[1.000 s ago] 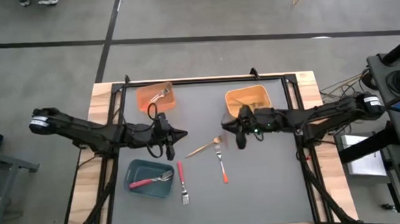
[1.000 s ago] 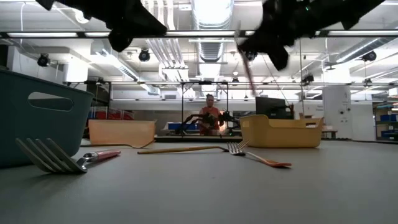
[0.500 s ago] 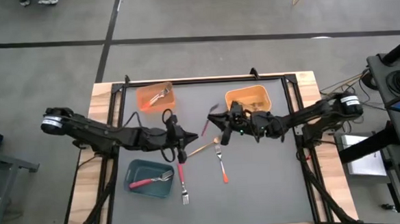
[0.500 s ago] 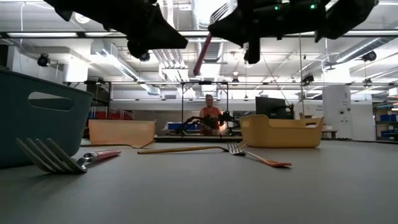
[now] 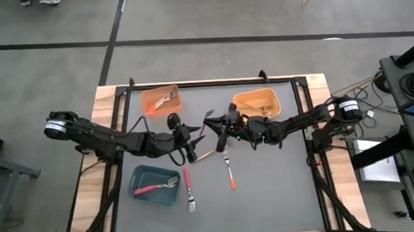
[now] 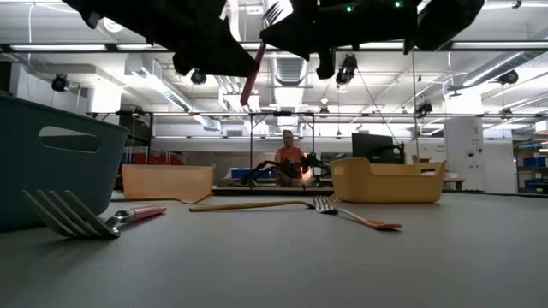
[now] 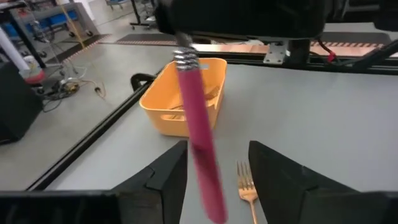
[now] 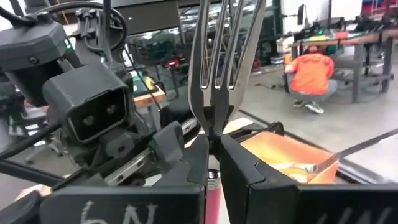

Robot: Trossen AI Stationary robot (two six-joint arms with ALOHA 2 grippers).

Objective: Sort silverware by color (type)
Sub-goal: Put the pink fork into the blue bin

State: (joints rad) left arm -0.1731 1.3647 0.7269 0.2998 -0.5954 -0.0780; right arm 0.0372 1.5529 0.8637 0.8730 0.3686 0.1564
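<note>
High view: the two dark arms meet above the middle of the grey table point(image 5: 282, 190). The right gripper point(image 5: 219, 127) is clenched on the neck of a pink-handled fork with silver metal tines point(image 5: 203, 124), holding it in the air with the tines pointing away from the left arm. The left gripper point(image 5: 192, 146) sits at the lower end of that pink handle; in its own wrist view the two fingers point(image 7: 163, 176) stand apart with the handle between them, not pressing it, so this gripper is released.

Below and just beside the left gripper, an all-gold metal fork point(image 5: 210, 153) lies on the table. Under the right gripper lies an orange-handled fork point(image 5: 229, 170). Nearer the front edge from the left gripper is another pink-handled fork point(image 5: 188, 189), next to a teal rectangular bin point(image 5: 155, 185) that holds a further pink-handled fork point(image 5: 156, 187). Behind the left gripper an orange rectangular bin point(image 5: 161, 100) holds silverware I cannot tell the colour of. Behind the right gripper stands a yellow-orange rectangular bin point(image 5: 254, 103).

In the right wrist view a person in an orange top point(image 8: 310, 74) crouches in the room beyond.
</note>
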